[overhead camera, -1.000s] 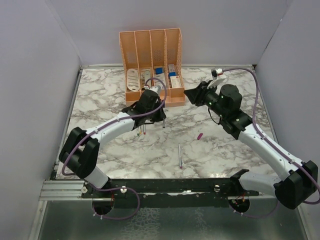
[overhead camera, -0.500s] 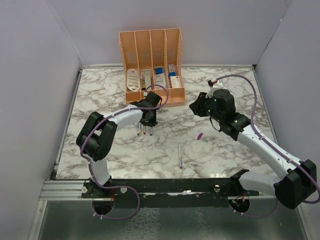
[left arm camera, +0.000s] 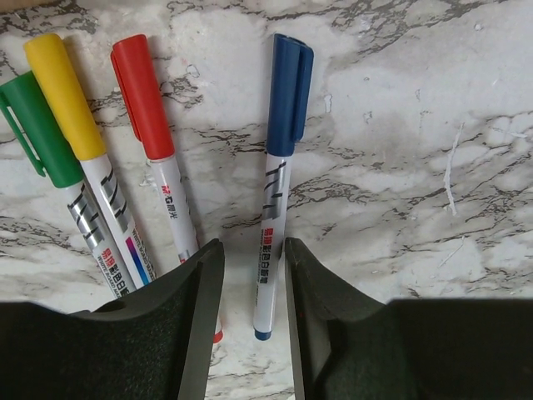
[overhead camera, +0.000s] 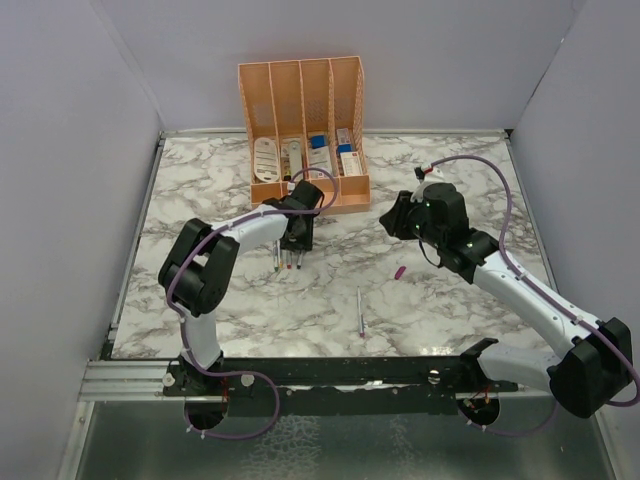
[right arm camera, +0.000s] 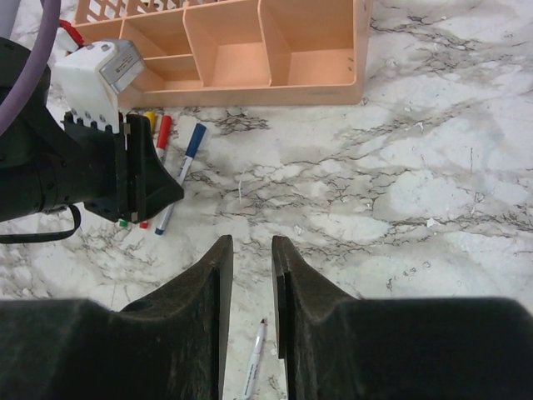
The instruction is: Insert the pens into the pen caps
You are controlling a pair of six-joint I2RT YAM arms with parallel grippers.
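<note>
Left elbow (overhead camera: pixel 195 265) farther in than before, hand (left arm camera: pixel 251 250) over capped pens (left arm camera: pixel 273 217)

Right wrist camera, looking down on the marble tabletop (right arm camera: pixel 433 183). The right gripper (right arm camera: pixel 250 243) fills the 6 o'clock edge, its two black fingers (right arm camera: pixel 218 283) slightly apart with nothing between them. In the gap below lies an uncapped pen (right arm camera: pixel 254 360), dark tip toward 12 o'clock. A peach organizer (right arm camera: pixel 250 93) spans 12 o'clock, its visible compartments bare. At 9 o'clock the left gripper (right arm camera: pixel 166 190) points toward 3 o'clock, with a white housing (right arm camera: pixel 87 83) at 10 o'clock and a purple cable (right arm camera: pixel 35 50) at 11. Just beside its tip lies a blue-capped pen (right arm camera: pixel 185 167). A red cap (right arm camera: pixel 164 129) and a yellow cap (right arm camera: pixel 150 117) show nearer the organizer.
</note>
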